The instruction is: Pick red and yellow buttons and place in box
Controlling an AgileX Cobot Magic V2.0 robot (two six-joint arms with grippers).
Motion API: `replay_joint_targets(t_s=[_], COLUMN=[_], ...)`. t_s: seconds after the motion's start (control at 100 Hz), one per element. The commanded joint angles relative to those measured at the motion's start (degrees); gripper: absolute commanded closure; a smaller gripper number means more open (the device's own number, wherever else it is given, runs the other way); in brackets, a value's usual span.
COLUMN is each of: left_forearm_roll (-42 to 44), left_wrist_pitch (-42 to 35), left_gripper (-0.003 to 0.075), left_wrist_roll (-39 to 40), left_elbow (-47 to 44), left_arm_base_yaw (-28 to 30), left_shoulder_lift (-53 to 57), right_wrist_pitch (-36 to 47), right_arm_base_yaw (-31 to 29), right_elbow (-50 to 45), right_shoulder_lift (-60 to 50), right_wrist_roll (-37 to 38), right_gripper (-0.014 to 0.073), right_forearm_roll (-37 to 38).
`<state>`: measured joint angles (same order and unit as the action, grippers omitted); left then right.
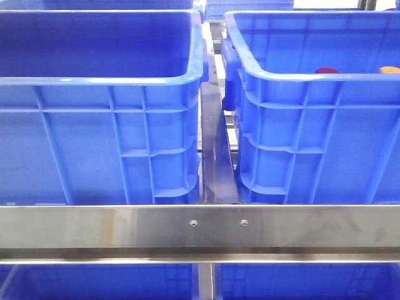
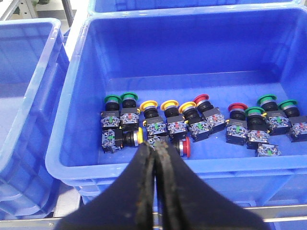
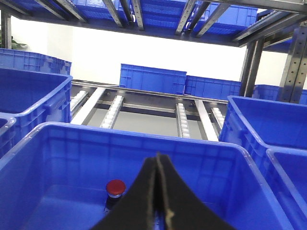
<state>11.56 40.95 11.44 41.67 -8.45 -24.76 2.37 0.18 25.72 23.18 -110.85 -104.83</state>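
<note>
left gripper (image 2: 154, 149) jaws closed, holding nothing | right gripper (image 3: 158, 165) jaws closed, empty | red and yellow buttons (image 2: 165, 122) lie in a row in their bin, just past the left jaws, left arm nearer | box (image 3: 72, 158) under right jaws, one red button (image 3: 115, 187) inside | walls close, go straight down

Front: 2 crates (image 1: 100, 125), w/ 1 red cap (image 1: 327, 70) & 1 orange cap (image 1: 390, 69) in the right one. Left wrist: approx 5 green (image 2: 112, 100), 4 yellow (image 2: 149, 105), 3 red buttons (image 2: 201, 99).
</note>
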Motion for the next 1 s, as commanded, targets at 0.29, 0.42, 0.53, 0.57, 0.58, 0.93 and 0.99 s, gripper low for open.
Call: replay_joint_targets(t_s=[0.29, 0.42, 0.53, 0.57, 0.58, 0.93, 0.99], left_forearm_roll=[0.47, -0.49, -1.96, -2.51, -2.51, -3.01, -3.01], left_wrist_pitch=[-8.84, -16.46, -21.03, -22.7, -22.97, -35.82, -36.83], left_gripper=[0.0739, 0.0739, 0.0739, 0.0739, 0.0739, 0.0739, 0.0739], left_wrist_roll=[0.46, 0.36, 0.24, -0.08, -0.35, -2.17, -2.17], left_elbow=[-0.11, -5.06, -10.69, -12.95, -13.33, -30.28, -32.51], left_arm_base_yaw=[0.16, 0.28, 0.41, 0.78, 0.95, 6.17, 6.17], left_shoulder_lift=[-0.45, 1.17, 4.5, 5.77, 6.29, 17.57, 18.96], right_wrist_pitch=[-1.51, -1.51, -1.51, -1.51, -1.51, -1.51, -1.51], right_arm_base_yaw=[0.05, 0.05, 0.05, 0.05, 0.05, 0.05, 0.05], right_elbow=[1.36, 1.36, 1.36, 1.36, 1.36, 1.36, 1.36], right_shoulder_lift=[0.1, 0.1, 0.1, 0.1, 0.1, 0.1, 0.1], right_wrist_roll=[-0.46, -0.46, -0.46, -0.46, -0.46, -0.46, -0.46], right_gripper=[0.0662, 0.0662, 0.0662, 0.0662, 0.0662, 0.0662, 0.0662], right_forearm_roll=[-5.02, -5.02, -5.02, -5.02, -5.02, -5.02, -5.02])
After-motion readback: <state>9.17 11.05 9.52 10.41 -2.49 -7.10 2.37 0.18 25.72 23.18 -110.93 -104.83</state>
